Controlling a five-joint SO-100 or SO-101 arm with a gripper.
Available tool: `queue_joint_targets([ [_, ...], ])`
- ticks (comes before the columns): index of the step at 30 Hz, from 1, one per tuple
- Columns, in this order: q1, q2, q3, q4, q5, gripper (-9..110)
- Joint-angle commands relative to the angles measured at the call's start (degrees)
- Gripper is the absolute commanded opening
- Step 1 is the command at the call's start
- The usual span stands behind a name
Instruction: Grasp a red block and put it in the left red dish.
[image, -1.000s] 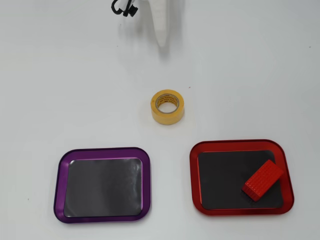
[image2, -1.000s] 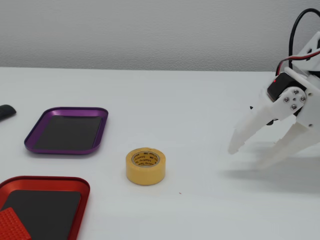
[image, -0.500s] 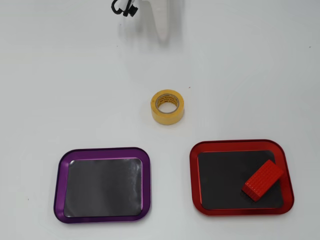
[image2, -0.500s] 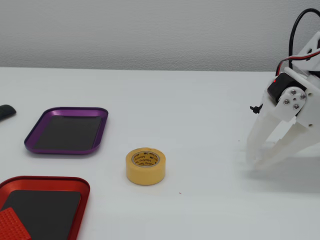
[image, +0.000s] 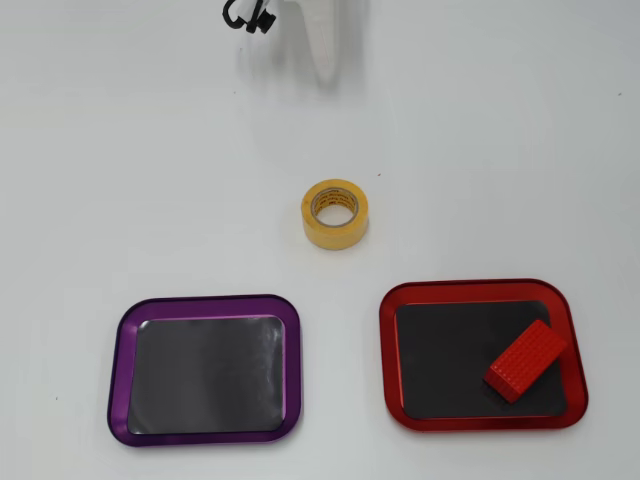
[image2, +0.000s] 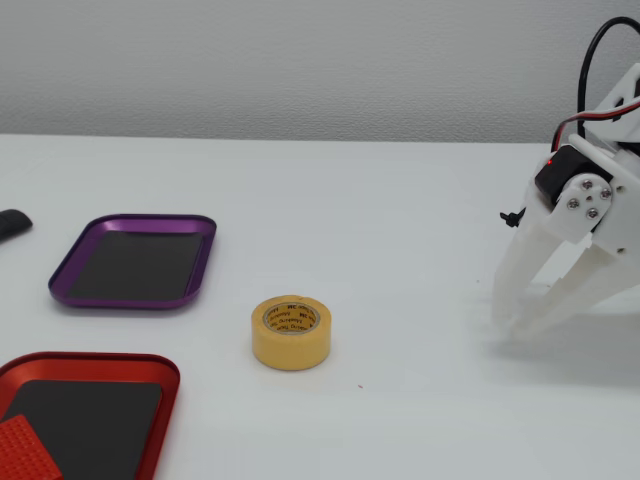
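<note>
Looks pretty much done: the red block (image: 526, 360) is lying inside the red dish (image: 483, 290), over by one corner. The gripper (image2: 510, 326) is empty, tips nearly together, parked low over the bench (image2: 400, 220) well away from it.

prob a lab: bare white table (image2: 380, 200), plain grey wall (image2: 300, 60).

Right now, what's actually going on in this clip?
Nothing is being handled. The red block already lies inside the red dish, at its right side in the overhead view. The gripper is empty, fingers nearly closed, tips near the table, far from the dish. The tape roll and purple dish sit untouched.
</note>
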Motion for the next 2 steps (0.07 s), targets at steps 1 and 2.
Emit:
queue_joint_targets([
  [1, 0.00, 4.92, 0.35, -0.18, -0.53, 0],
  [2, 0.00, 4.92, 0.35, -0.18, -0.53, 0],
])
